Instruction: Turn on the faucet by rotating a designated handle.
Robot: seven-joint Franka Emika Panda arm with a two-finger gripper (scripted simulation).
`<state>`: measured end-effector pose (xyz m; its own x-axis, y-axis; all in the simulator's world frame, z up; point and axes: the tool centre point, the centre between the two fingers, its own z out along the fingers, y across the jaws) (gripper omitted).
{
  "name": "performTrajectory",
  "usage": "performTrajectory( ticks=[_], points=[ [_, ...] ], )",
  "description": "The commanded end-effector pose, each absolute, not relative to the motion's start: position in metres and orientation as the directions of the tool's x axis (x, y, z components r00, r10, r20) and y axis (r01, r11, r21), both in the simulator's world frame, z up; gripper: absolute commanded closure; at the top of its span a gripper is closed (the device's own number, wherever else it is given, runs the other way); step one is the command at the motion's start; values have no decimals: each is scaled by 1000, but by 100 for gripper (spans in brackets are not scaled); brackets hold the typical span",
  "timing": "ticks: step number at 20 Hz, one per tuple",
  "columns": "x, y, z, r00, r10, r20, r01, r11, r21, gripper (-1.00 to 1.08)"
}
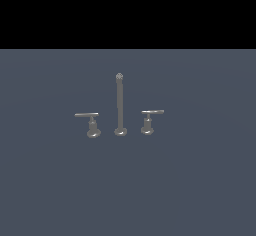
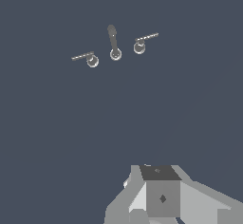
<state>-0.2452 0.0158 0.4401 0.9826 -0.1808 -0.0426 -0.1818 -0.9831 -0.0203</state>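
Nearest the wrist camera: gripper (image 2: 159,197), a blocky, faceted body in flat light and mid grey with a dark top face and a small diamond mark on its front panel. Only the body shows at the frame edge; the fingers are out of sight, so whether the hand is released or clenched cannot be told. It holds nothing visible and sits well apart from the fixtures. It does not appear in the exterior view.

Floor (image 1: 128,190): one smooth, matte slate-blue plane, untextured, bearing every item.

Faucet (image 1: 120,105): three-piece set in dull grey metal with a soft sheen, standing in a row on the floor.
- Spout rod (image 1: 120,102): tall, thin, upright cylinder with a small round knob top and a flared round base, at the centre of the set.
- Handle (image 1: 90,121): the slightly larger lever, at 9 o'clock from the spout base in the exterior view, near it but not touching. A thin flat bar lies level atop a short post on a wider round base; the bar reaches out toward 9 o'clock.
- Twin lever (image 1: 150,120): slightly smaller, same form, at 3 o'clock from the spout base; its bar reaches toward 3 o'clock.

Seen from above in the wrist view, each base reads as a pale ring.
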Motion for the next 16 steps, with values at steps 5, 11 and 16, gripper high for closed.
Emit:
performTrajectory(
  ticks=[5,11,16],
  points=[
    [-234,42,407,953,-300,-41,-301,-953,-17,108],
    [-219,67,374,909,-416,-39,-416,-909,-13,108],
    [-204,87,346,861,-507,-37,-507,-862,-12,108]
  ],
)
